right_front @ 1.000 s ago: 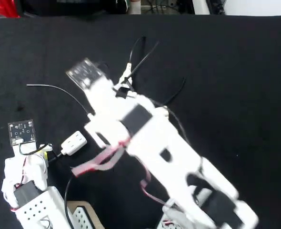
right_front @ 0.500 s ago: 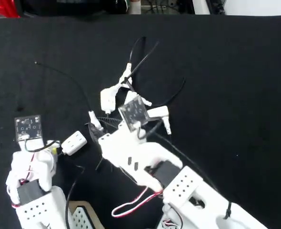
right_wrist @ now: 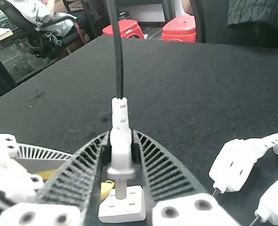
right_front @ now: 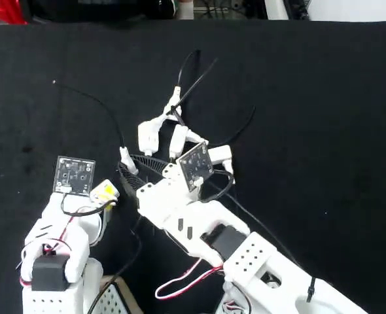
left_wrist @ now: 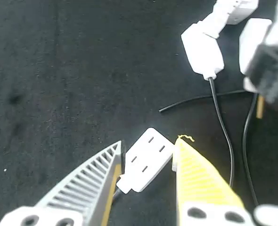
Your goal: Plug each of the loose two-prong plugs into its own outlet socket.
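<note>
The left gripper (left_wrist: 148, 141) is clenched on a white rectangular plastic outlet socket (left_wrist: 146, 162) lying flat on the black tabletop (left_wrist: 59, 70) — grey finger (left_wrist: 99, 174) against 1 side, yellow finger (left_wrist: 193, 174) against the other. The right gripper (right_wrist: 121, 136) grasps a white 2-prong plug (right_wrist: 120, 141) between its black ribbed fingers (right_wrist: 162, 165). It holds the plug upright, with the thin black cord (right_wrist: 116, 47) rising straight above. The prongs point down at the socket, still well above it and off to one side — they are not in.

Another white plastic connector (left_wrist: 202, 49) lies near the socket, and its black lead (left_wrist: 221, 127) runs just beside the yellow finger. In the high view a cluster of white connectors (right_front: 150, 135) with tangled black leads sits just beyond the right gripper, partly hidden by the right arm's square camera board (right_front: 196, 165).
</note>
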You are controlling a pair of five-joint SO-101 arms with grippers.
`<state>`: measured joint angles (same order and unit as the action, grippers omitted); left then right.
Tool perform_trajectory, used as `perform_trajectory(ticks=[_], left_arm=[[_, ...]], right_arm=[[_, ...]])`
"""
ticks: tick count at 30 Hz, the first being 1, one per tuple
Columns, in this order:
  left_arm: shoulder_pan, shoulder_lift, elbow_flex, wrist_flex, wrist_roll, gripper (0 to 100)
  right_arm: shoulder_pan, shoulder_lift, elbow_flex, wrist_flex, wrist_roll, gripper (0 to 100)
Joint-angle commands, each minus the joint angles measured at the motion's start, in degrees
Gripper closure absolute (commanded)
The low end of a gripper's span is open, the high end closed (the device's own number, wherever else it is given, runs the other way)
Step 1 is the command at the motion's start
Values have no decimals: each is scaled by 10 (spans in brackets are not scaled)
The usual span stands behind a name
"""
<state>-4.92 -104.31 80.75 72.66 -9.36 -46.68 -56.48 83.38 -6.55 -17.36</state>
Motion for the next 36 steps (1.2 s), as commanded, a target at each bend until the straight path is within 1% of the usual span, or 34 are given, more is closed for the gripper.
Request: perform_trajectory(ticks=[1, 5, 8, 13, 16, 18, 25, 28, 32, 36], left_arm=[[11, -2, 7, -33, 4, 823], [45, -2, 23, -46, 7, 823], [71, -2, 9, -41, 9, 823], [86, -2, -27, -42, 9, 823], [92, -2, -51, -41, 11, 823], [102, -2, -52, -46, 25, 823], [101, -2, -57, -45, 25, 823], [101, -2, -57, -46, 25, 823], [107, -2, -57, -46, 27, 823], [102, -2, -58, -49, 29, 823]], right_arm=[[22, -7, -8, -18, -65, 987], [34, -6, 13, -61, -160, 987], [33, -6, 29, -84, -194, 987], [33, -6, 38, -87, -246, 987], [33, -6, 39, -86, -257, 987], [28, -7, 39, -86, -263, 987], [19, -7, 39, -84, -258, 987], [4, -7, 36, -61, -258, 987], [-37, -7, 36, -41, -257, 987], [-41, -7, 35, -28, -257, 987]])
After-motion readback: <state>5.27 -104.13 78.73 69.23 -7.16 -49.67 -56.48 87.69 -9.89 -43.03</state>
